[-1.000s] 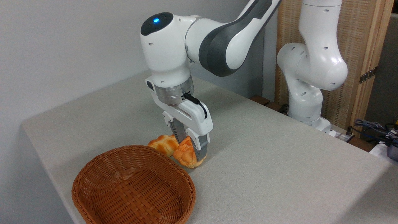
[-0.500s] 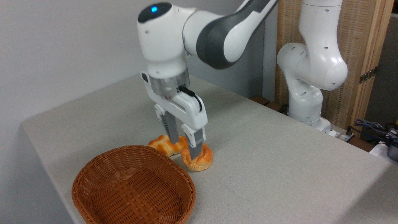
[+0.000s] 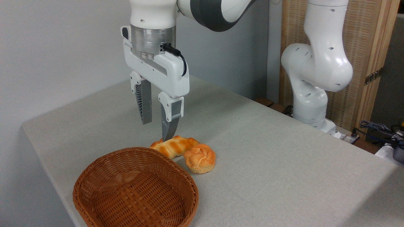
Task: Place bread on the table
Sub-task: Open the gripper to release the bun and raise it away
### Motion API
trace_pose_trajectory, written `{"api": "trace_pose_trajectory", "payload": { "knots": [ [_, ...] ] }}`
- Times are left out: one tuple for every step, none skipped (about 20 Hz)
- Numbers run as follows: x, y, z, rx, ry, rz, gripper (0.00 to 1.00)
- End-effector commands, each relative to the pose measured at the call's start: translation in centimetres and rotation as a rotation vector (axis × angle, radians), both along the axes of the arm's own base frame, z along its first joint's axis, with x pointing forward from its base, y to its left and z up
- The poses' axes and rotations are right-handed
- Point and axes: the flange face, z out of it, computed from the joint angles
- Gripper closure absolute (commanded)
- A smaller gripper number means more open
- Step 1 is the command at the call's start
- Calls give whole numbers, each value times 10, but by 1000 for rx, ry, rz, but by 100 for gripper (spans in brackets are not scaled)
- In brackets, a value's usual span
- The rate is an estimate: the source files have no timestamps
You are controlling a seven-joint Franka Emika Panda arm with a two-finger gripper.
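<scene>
Golden knotted bread (image 3: 199,158) lies on the table (image 3: 268,151); pincer (image 3: 156,130) empty, fingers apart.

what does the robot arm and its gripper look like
The arm is glossy white with rounded joints and dark grey panels on the upper link. A silver metal ring sits at the wrist above a boxy white gripper. A black cable loops at its side. Two dark grey, ribbed fingers taper to points.

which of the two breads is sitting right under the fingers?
The long braided golden loaf, beside the basket rim; the small round knotted bun lies further right.
</scene>
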Motion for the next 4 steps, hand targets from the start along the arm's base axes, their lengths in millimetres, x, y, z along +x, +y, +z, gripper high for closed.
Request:
{"api": "trace_pose_trajectory", "payload": {
  "knots": [
    [0,-4,3,12,22,79,0],
    [-1,-8,0,19,35,75,0],
    [-1,-9,-2,21,43,75,0],
    [-1,-10,-3,22,52,71,0]
  ]
}}
